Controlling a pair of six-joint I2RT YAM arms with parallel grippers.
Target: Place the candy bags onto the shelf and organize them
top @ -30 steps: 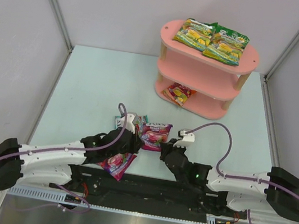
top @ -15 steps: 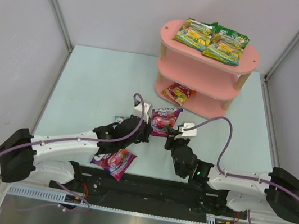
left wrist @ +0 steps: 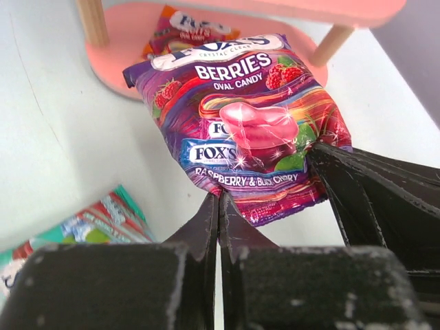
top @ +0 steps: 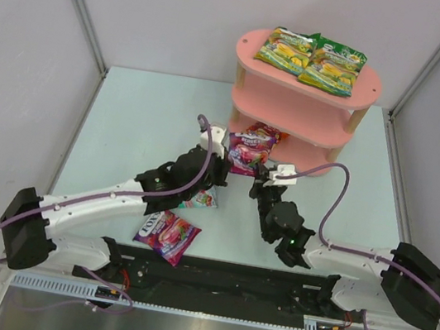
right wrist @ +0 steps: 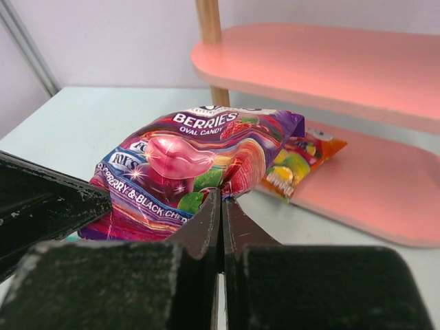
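A purple berry candy bag (top: pixel 247 154) hangs well above the table in front of the shelf (top: pixel 365 92), a pink three-tier stand. My left gripper (top: pixel 223 167) is shut on its near left edge. My right gripper (top: pixel 262 177) is shut on its near right edge. In the left wrist view the closed tips (left wrist: pixel 220 199) pinch the bag's (left wrist: pixel 247 130) bottom seam. In the right wrist view the tips (right wrist: pixel 221 196) pinch the bag (right wrist: pixel 185 165) at its side. Two green-yellow bags (top: pixel 310 59) lie on the top tier. An orange bag (top: pixel 266 130) lies on the bottom tier.
A teal bag (top: pixel 199 201) and a second purple-magenta bag (top: pixel 167 234) lie on the table near the left arm. The shelf's wooden posts (right wrist: pixel 210 24) and the bottom board's rim (right wrist: pixel 385 234) stand close ahead. Grey walls enclose the table.
Both grippers have carried the purple bag up and closer to the shelf. The teal bag, which the left arm was hiding, now shows on the table.
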